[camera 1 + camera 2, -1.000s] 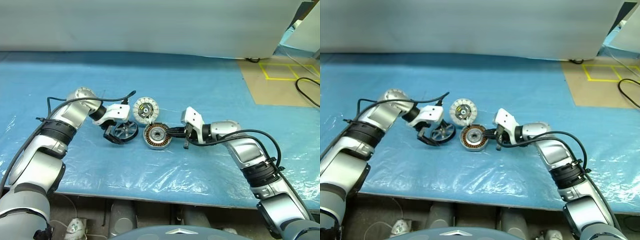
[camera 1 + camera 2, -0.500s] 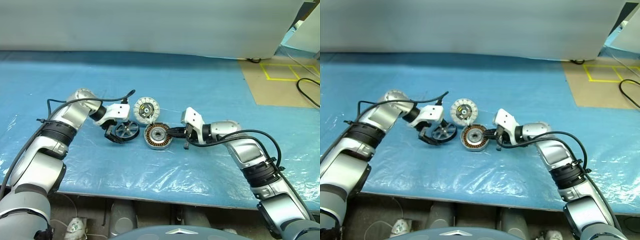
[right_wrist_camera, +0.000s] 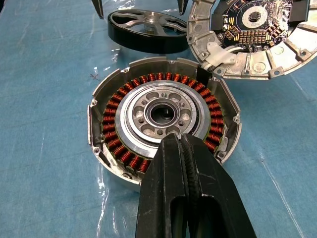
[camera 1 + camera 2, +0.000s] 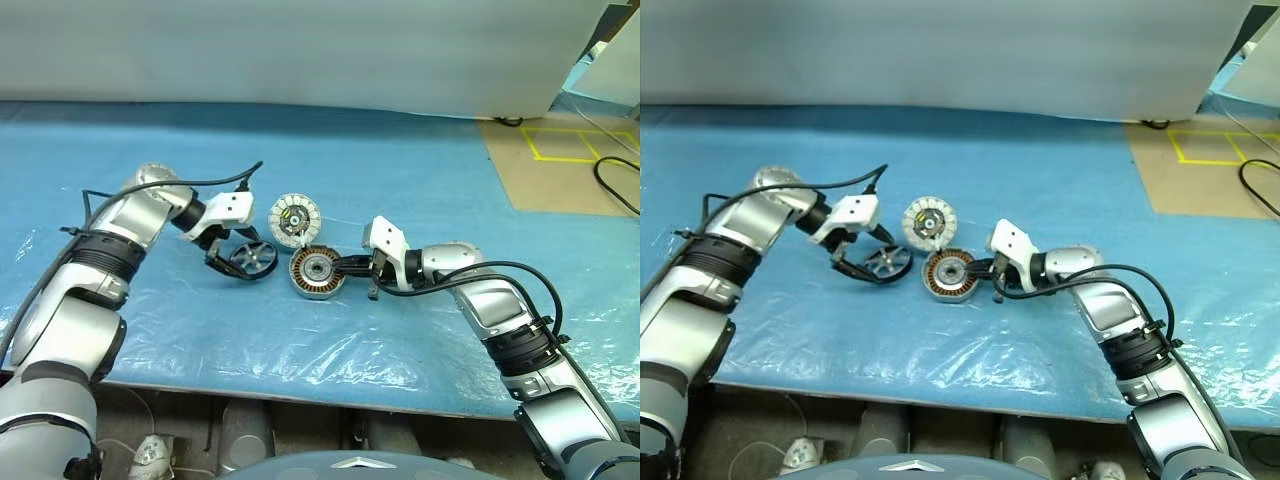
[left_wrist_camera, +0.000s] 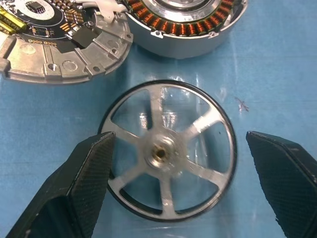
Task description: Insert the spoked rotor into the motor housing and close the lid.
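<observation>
The spoked rotor lies flat on the blue sheet, just beside the motor housing. The left gripper hangs over it, fingers spread wide — one on each side of the rim, holding nothing. The right gripper is fully closed, its tips over the housing's windings. The lid sits just behind the housing.
</observation>
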Robot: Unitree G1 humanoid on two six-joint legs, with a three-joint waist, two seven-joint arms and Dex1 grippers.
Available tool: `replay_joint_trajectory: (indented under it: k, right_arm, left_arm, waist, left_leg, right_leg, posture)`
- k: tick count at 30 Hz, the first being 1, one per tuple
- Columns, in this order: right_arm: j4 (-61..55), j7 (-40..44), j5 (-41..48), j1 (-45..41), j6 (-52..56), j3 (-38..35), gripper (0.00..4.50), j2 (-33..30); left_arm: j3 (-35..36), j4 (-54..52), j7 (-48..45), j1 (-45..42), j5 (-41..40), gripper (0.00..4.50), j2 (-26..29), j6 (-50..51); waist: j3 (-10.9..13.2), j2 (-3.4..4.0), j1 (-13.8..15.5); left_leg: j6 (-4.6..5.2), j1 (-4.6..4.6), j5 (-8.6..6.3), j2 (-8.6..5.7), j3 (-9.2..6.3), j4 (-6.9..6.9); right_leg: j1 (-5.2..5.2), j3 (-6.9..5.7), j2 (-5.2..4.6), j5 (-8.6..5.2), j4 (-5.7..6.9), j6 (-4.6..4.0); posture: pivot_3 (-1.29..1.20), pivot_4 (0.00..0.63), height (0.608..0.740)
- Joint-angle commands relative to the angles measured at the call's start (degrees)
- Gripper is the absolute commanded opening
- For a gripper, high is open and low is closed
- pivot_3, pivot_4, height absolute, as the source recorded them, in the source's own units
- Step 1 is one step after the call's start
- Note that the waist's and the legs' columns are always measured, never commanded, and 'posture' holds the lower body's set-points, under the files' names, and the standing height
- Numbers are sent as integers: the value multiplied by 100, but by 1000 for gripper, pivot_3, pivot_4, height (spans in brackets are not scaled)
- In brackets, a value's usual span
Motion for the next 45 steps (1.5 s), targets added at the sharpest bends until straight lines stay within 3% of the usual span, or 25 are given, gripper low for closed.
replay_joint_trajectory:
  k: [1,10,21,24,27,45]
  right_arm:
    - [-143,40,-23,41,15,51,37,-68]
    - [-231,38,-12,53,90,30,37,-99]
    - [-191,2,-27,45,106,62,37,-49]
    - [-118,43,-52,18,32,94,0,-67]
    - [-82,66,-65,8,-9,109,0,-73]
    - [-24,34,-112,144,-129,60,0,-71]
  left_arm:
    - [228,138,53,-251,21,4490,-81,-300]
    - [230,570,-120,-535,202,4490,-74,-446]
    - [179,-312,-188,-312,-13,4490,240,-33]
    - [233,-388,-180,-238,29,3919,227,-8]
    - [234,-443,-148,-177,51,2996,213,12]
    - [110,-121,-31,-34,484,2996,83,-122]
  waist:
    - [0,0,3]
    - [0,0,4]
    - [0,0,4]
    - [0,0,3]
    - [0,0,2]
    - [0,0,2]
  left_leg:
    - [0,0,0,0,0,0]
    - [0,0,0,-1,0,0]
    - [0,0,0,0,0,-2]
    - [0,1,0,0,0,-2]
    - [0,0,0,0,0,-3]
    - [0,1,0,0,0,-3]
  right_leg:
    - [0,0,0,0,0,0]
    - [0,0,0,0,-2,1]
    - [1,-1,-2,-5,-2,-1]
    - [0,-2,-1,-4,-1,0]
    - [0,-2,-1,-3,-2,1]
    - [1,-2,-1,-3,-2,2]
  posture:
    - [0,150,740]
    - [0,150,740]
    - [0,150,740]
    - [0,150,740]
    - [0,150,740]
    - [0,150,740]
